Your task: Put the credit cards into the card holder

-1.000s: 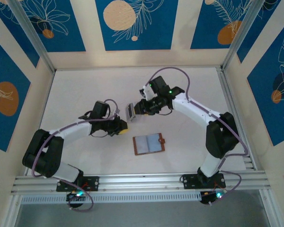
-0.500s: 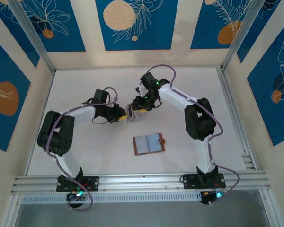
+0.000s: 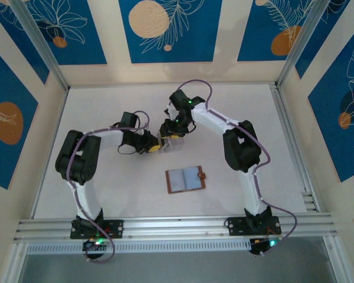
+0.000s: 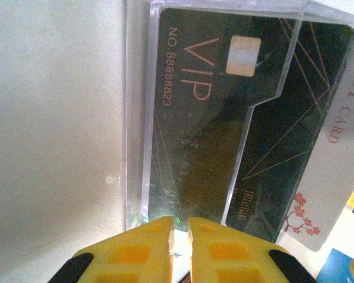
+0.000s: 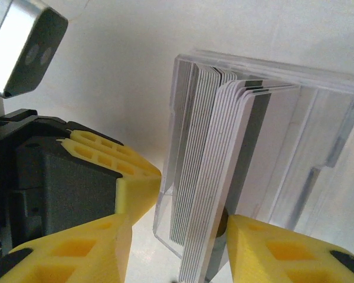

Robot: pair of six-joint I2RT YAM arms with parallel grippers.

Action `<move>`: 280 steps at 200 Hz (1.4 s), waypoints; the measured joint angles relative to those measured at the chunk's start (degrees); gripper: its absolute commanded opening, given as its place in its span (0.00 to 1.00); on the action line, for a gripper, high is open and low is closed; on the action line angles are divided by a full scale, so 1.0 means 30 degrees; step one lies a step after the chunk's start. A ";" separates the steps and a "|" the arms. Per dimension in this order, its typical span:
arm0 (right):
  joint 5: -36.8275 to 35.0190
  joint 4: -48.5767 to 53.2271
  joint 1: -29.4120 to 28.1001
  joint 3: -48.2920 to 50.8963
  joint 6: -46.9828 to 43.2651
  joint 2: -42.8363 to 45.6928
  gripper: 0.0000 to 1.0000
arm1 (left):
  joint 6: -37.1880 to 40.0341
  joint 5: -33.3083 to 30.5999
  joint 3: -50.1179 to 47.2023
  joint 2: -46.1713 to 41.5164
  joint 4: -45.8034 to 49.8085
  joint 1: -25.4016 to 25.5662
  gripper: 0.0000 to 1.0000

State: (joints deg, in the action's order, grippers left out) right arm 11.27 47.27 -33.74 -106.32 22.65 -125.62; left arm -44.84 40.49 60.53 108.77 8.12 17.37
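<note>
On the white table [image 3: 94,118], the wallet [image 3: 186,179] is laid open and flat near the middle, toward the near edge, well apart from both grippers. A clear stand [image 5: 318,135] is set beyond it, toward the far edge, and the cards [image 5: 206,177] are kept upright in its slots. The right gripper [image 5: 180,230] is partly open, with the pack of cards between its fingers. The left gripper [image 4: 180,223] is placed at the stand's edge, fingers drawn narrow; whether the edge is pinched cannot be told.
</note>
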 measured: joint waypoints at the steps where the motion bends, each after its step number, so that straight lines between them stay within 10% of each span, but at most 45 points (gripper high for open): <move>1: -0.0007 0.0007 0.0000 -0.0015 0.0000 0.0000 0.47 | 0.0000 0.0007 0.0007 0.0007 0.0000 0.0000 0.14; 280: -0.0313 0.1086 0.0197 -0.0452 0.0000 -0.0058 0.21 | 0.0000 0.0852 0.0189 0.0561 -0.0291 -0.0073 0.14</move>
State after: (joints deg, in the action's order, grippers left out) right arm 10.33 50.52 -33.15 -107.68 22.65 -125.80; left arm -44.84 43.05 61.10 110.45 7.25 17.15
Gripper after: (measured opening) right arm 0.228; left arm 0.143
